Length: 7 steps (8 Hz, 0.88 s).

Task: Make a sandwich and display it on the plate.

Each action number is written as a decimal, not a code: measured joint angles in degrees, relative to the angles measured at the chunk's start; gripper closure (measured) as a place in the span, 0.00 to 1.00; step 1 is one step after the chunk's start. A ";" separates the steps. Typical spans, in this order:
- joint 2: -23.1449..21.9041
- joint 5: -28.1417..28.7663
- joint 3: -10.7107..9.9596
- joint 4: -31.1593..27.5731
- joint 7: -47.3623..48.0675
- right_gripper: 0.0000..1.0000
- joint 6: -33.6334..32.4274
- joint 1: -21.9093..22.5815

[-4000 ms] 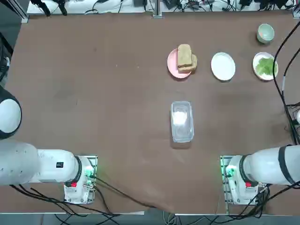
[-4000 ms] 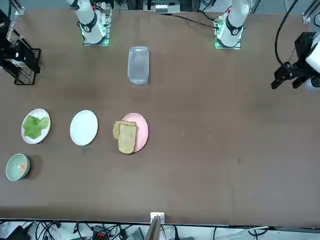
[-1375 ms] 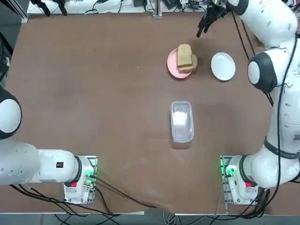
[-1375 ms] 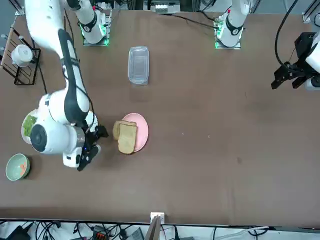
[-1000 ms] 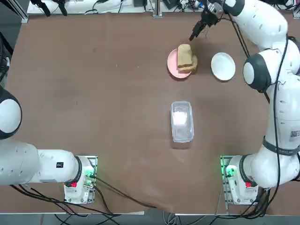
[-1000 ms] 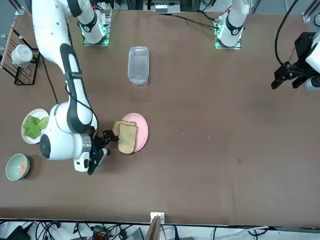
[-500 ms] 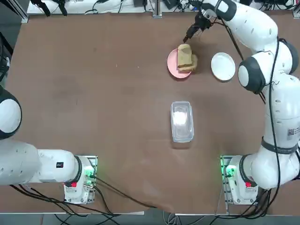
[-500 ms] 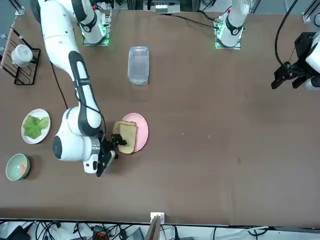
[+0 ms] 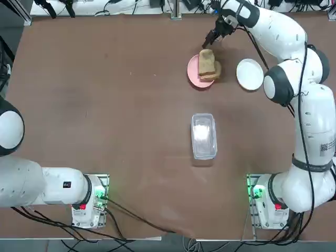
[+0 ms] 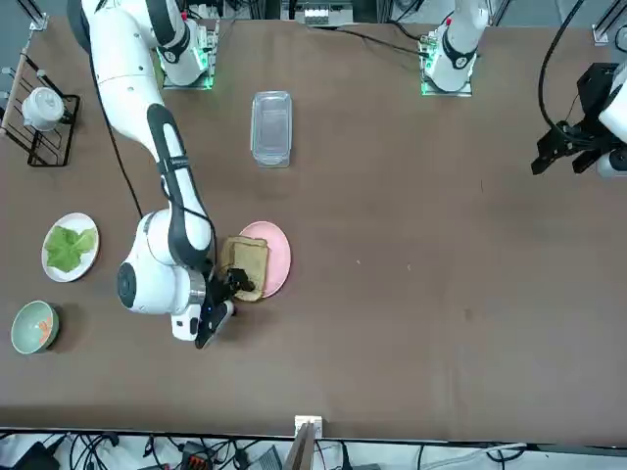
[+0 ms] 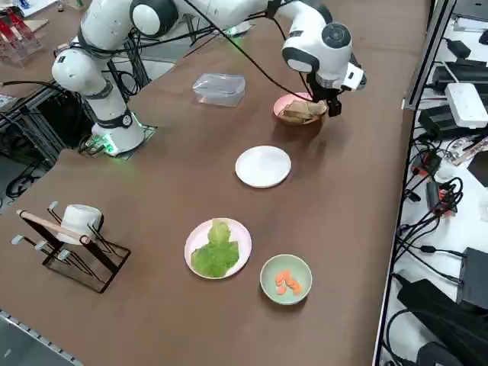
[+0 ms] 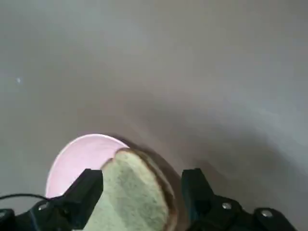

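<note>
Tan-brown bread slices (image 9: 208,66) on a pink plate (image 9: 194,71), plain white plate (image 9: 250,74), brown table (image 9: 105,105).

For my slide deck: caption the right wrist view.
Open right gripper straddles the top bread slice on the pink plate.

No legible text, label or number anywhere

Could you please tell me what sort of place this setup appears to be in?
Probably a robotics lab staged as a kitchen: a brown table with bread on a pink plate, and cables along the edge.
</note>
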 joint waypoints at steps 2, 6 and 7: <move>0.43 -1.50 -0.39 0.01 0.01 0.00 1.35 -0.38; 0.64 -1.54 -0.39 0.02 1.26 0.03 1.64 -0.67; 0.78 -1.54 -0.39 0.03 1.28 0.03 1.11 -0.86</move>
